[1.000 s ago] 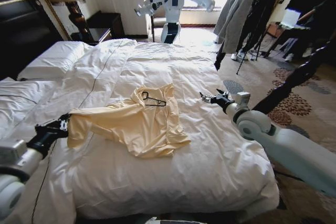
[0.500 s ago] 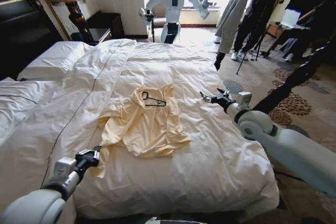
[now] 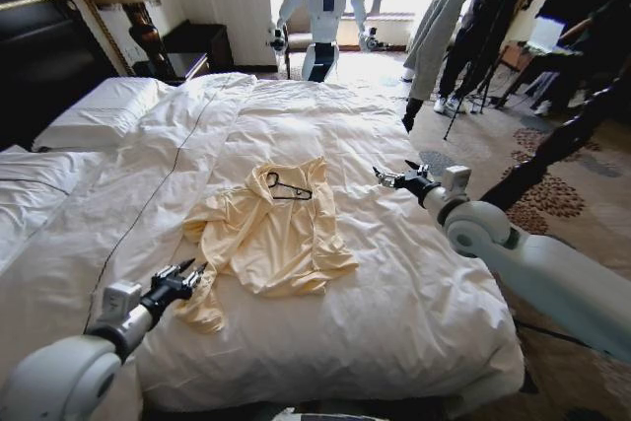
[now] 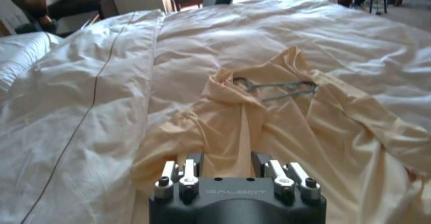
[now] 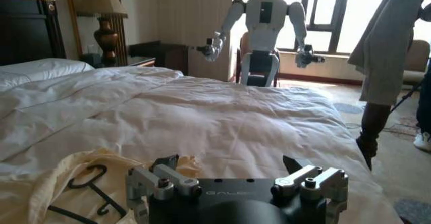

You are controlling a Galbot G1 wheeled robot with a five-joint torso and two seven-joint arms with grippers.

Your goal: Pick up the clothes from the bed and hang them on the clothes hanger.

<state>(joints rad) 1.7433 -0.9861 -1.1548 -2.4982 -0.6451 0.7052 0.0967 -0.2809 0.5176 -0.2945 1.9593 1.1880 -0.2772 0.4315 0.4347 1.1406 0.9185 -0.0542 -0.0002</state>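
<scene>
**Shirt and hanger on the bed, both grippers apart from them**

Clothes [image 3: 266, 234], one pale yellow shirt, lie crumpled in the middle of the bed [image 3: 394, 313], on the white duvet. We see the clothes hanger [image 3: 287, 187] lying flat on the upper part of the shirt, near the collar. Our left gripper [image 3: 187, 274] is low over the duvet, just beside the shirt's sleeve end; its fingers stand apart and hold nothing. Our right gripper [image 3: 392, 178] hovers over the bed, beside the shirt's other edge, with the fingers spread wide and empty.
</scene>
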